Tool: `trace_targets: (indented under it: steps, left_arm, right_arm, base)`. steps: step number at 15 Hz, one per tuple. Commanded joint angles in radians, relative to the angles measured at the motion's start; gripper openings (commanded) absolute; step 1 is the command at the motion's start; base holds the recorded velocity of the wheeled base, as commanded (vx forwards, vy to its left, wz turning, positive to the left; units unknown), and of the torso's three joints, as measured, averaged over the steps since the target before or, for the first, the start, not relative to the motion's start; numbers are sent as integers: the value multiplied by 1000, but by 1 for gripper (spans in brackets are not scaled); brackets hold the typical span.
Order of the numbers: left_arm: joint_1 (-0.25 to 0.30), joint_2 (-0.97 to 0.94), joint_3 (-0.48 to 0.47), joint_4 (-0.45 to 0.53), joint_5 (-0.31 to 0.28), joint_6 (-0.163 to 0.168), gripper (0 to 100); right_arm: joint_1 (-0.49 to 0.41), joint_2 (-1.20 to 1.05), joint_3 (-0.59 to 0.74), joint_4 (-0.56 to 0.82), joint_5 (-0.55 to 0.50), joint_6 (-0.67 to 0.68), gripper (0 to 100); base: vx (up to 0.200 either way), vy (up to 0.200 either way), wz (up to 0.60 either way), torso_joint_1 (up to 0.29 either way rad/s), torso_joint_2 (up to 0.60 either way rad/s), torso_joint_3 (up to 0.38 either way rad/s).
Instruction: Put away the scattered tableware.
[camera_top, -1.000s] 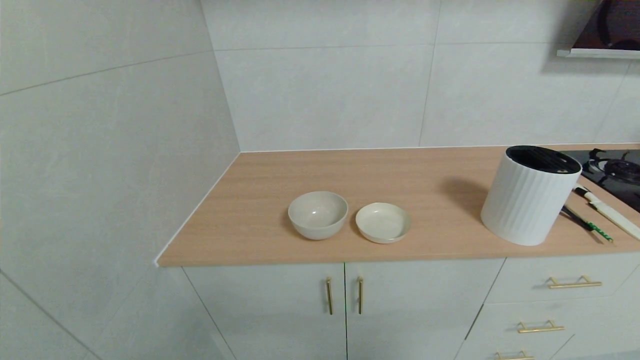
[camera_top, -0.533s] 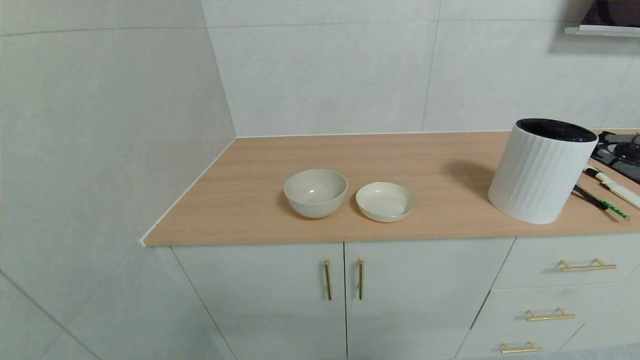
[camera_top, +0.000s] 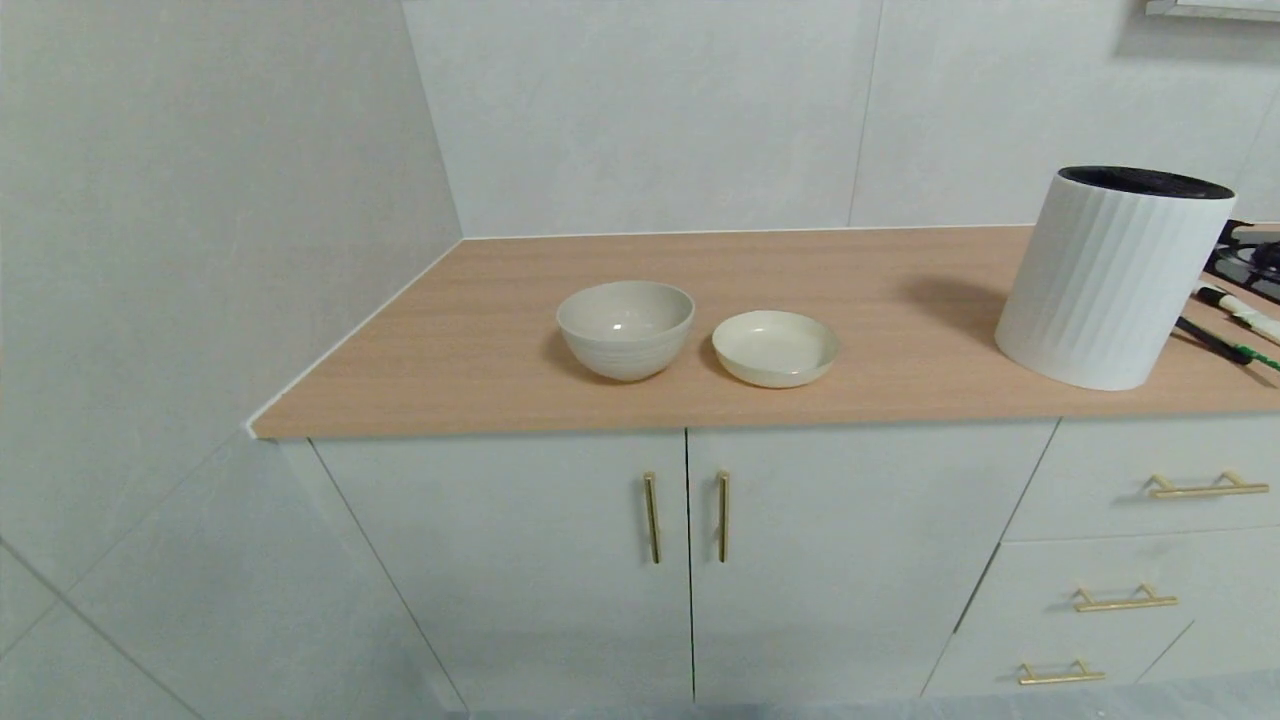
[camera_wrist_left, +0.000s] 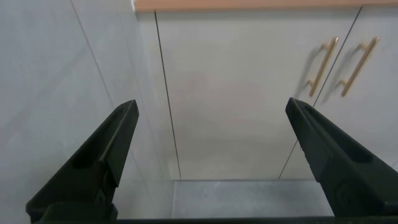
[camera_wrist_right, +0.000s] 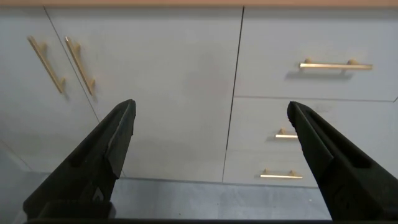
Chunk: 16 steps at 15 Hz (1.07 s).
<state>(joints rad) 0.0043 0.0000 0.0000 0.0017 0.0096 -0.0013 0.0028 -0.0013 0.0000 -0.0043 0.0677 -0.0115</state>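
A beige deep bowl (camera_top: 625, 329) and a cream shallow dish (camera_top: 775, 347) sit side by side on the wooden countertop (camera_top: 500, 340), near its front edge above the double cabinet doors (camera_top: 687, 560). My left gripper (camera_wrist_left: 211, 134) is open, held low in front of the left cabinet door (camera_wrist_left: 249, 93) beside the wall. My right gripper (camera_wrist_right: 211, 130) is open too, facing the cabinet fronts where the doors meet the drawers (camera_wrist_right: 317, 62). Neither holds anything.
A tall white ribbed container (camera_top: 1115, 275) with a black top stands at the counter's right. Beside it lie a white-handled knife (camera_top: 1240, 312) and a dark stick with green marks (camera_top: 1225, 346), next to a gas hob (camera_top: 1255, 255). A tiled wall (camera_top: 200, 250) closes the left side. Gold handles (camera_top: 652, 517) are on the doors.
The whole head view has shifted: the camera has sunk lower, so the counter looks flatter and more of the cabinet fronts shows. The bowl, dish and container have kept their places.
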Motion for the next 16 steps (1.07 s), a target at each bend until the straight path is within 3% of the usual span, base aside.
trace_targets:
  steps: [1,13,16]
  left_arm:
    - [0,0,0,0,1,0,100]
    - [0,0,0,0,1,0,100]
    - [0,0,0,0,0,0,100]
  right_arm:
    - [0,1,0,0,0,-1,100]
    - [0,1,0,0,0,-1,100]
    - [0,1,0,0,0,-1,100]
  base:
    - [0,0,0,-178,476,300]
    - [0,0,0,-141,452,308]
    - [0,0,0,-28,129,90]
